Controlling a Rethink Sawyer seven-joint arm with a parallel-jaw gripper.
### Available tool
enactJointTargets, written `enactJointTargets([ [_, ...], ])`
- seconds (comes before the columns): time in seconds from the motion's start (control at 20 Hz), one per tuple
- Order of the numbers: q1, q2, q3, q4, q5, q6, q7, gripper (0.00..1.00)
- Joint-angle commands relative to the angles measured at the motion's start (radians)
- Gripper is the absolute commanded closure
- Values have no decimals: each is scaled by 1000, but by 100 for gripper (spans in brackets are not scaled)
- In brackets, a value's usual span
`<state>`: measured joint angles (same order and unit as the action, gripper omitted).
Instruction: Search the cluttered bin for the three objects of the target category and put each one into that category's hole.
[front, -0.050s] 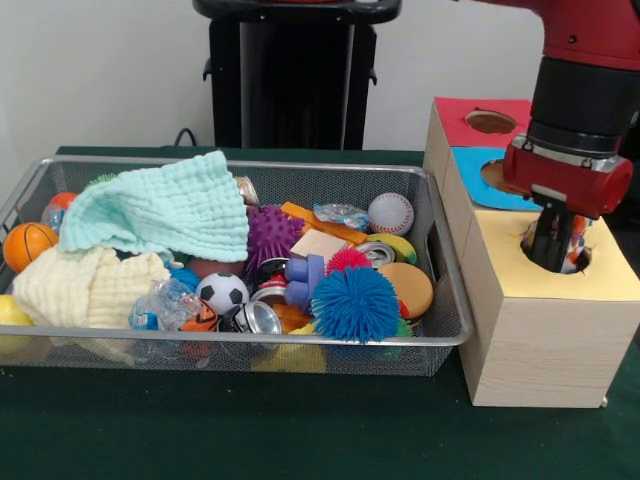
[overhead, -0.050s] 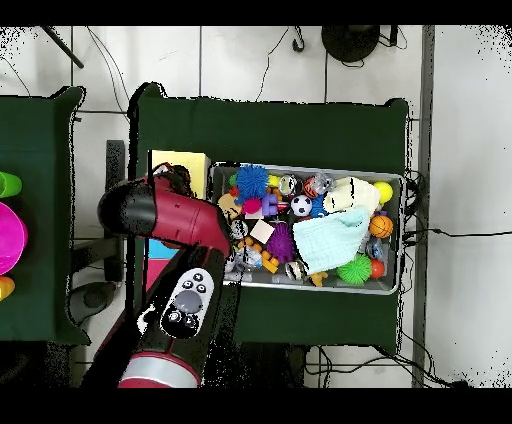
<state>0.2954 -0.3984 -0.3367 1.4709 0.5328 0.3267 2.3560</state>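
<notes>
Front view: one wire bin (front, -0.050s: 440, 335) is seen at the left and centre of the frame on the green tabletop (front, -0.050s: 300, 430), and one wooden box (front, -0.050s: 540, 340) stands just beside it at the right. Three coloured panels are counted on the box top, red, blue and yellow, each with one hole. The pincer (front, -0.050s: 556, 243) is lowered into the yellow hole (front, -0.050s: 572, 262); how far it is opened cannot be told, though something orange and white is glimpsed beside it, too hidden to name. In the bin are counted two cloths, one mint cloth (front, -0.050s: 165, 210) and one cream cloth (front, -0.050s: 85, 285); several spiky balls, among them one blue (front, -0.050s: 355, 303), one purple and one pink; one soccer ball (front, -0.050s: 222, 291), one baseball (front, -0.050s: 390, 213) and one basketball (front, -0.050s: 27, 245).
</notes>
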Motion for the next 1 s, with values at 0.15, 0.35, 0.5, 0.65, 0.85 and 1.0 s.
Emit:
enactJointTargets([
  [0.15, -49, 47, 160, 95, -65, -59, 59, 100],
  [0.35, -50, 54, 156, 82, -67, -58, 57, 100],
  [0.5, -49, 29, 151, 89, -65, -28, 54, 100],
  [0.65, -43, -33, 141, 108, -59, 42, 52, 100],
  [0.85, -21, -114, 111, 117, -53, 160, 63, 100],
  [1.0, -11, -149, 99, 121, -53, 214, 72, 100],
])
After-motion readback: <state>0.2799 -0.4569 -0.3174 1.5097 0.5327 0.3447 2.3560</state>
